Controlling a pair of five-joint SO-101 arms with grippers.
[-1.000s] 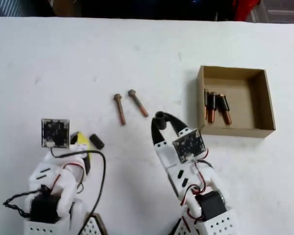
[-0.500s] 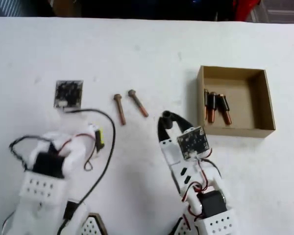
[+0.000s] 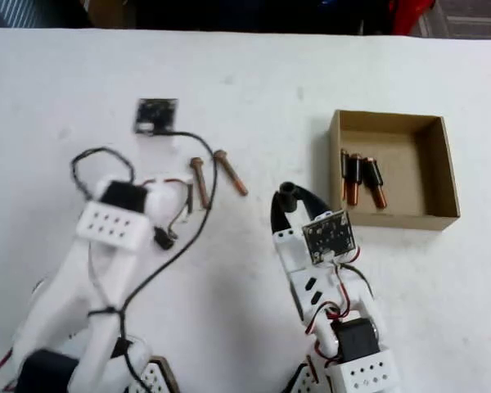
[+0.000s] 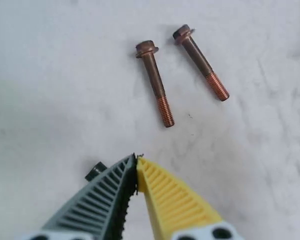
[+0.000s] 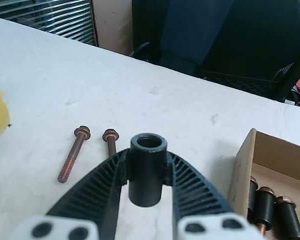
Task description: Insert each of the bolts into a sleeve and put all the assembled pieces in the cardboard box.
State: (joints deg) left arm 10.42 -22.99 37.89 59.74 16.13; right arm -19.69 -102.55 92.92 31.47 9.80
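Now the clenched, empty left gripper (image 4: 136,160) should open astride the nearer copper-coloured flanged bolt (image 4: 155,82) ahead — right gripper (image 5: 147,167) clasps a black tubular sleeve (image 5: 148,150).

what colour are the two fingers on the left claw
The left claw has one grey finger and one yellow; clearest in the left wrist view.

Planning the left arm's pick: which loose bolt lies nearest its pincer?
The bolt farther from the cardboard box: its threaded tip sits closest to the left pincer.
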